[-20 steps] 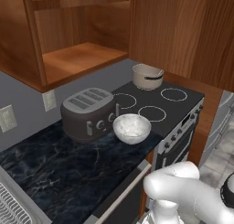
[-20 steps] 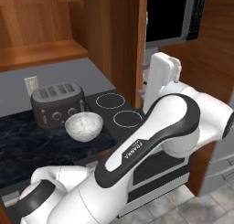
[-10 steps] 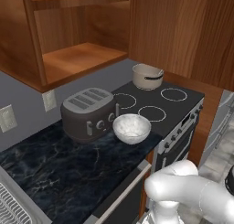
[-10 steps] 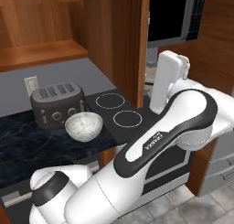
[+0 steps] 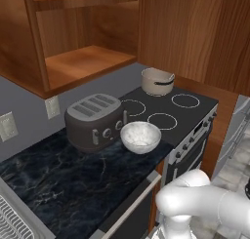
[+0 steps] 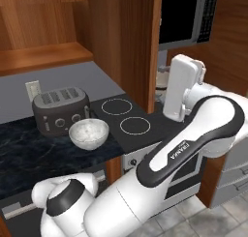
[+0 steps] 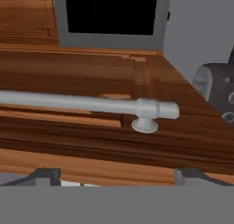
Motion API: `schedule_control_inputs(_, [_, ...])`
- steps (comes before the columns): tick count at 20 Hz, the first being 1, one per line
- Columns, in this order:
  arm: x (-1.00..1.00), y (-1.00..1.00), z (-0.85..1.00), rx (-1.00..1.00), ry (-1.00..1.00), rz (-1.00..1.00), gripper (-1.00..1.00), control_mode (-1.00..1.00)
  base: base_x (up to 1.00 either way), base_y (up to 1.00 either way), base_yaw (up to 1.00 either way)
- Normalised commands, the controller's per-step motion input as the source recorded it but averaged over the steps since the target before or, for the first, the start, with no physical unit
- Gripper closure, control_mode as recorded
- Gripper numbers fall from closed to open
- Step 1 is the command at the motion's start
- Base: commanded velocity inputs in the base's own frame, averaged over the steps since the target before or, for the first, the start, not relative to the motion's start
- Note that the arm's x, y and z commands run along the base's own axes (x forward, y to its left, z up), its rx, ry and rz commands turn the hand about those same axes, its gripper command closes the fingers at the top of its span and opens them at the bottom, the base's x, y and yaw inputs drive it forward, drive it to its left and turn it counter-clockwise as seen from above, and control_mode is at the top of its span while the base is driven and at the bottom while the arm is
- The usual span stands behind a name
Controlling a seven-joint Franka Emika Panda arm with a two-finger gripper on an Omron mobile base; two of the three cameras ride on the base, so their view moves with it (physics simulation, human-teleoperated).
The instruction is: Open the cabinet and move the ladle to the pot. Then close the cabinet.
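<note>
With jaws spread wide and empty, the gripper (image 7: 114,173) faces the cabinet door (image 7: 91,127), stiff and probably heavy, best grasped mid-frame on its smooth handle (image 7: 87,103)

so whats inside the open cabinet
The cabinet shows bare wooden shelves with no ladle on them. Its upper shelf's top and far corners are cut off or hidden by the frame.

Cabinet (image 5: 88,62): reddish-brown wood, visible grain, satin; bar handle (image 7: 87,104) smooth matt silver metal. Pot (image 5: 157,81): smooth beige, dark band. Bowl (image 5: 140,136): white, speckled. Counter (image 5: 63,184): dark veined marble, glossy. Toaster (image 5: 93,120): dark matt grey.
</note>
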Motion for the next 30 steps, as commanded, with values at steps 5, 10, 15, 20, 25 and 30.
schedule_control_inputs(5, [0.03, -0.13, -0.14, -0.08, -0.17, 0.11, -1.0, -1.0, 0.0, 0.0, 0.0])
schedule_control_inputs(10, [0.26, -0.18, -0.19, -0.11, -0.15, 0.06, -1.0, -1.0, 0.0, 0.0, 0.0])
schedule_control_inputs(15, [0.61, -0.12, -0.21, -0.07, -0.03, 0.0, -1.0, -1.0, 0.0, 0.0, 0.0])
schedule_control_inputs(20, [0.34, -0.07, -0.06, -0.02, 0.0, -0.01, -1.0, -1.0, 0.0, 0.0, 0.0])
schedule_control_inputs(25, [-0.03, 0.22, 0.0, -0.01, 0.0, -0.08, -1.0, -1.0, 0.0, 0.0, 0.0])
schedule_control_inputs(30, [-0.45, 0.42, 0.0, 0.0, 0.0, -0.04, -1.0, -1.0, 0.0, 0.0, 0.0])
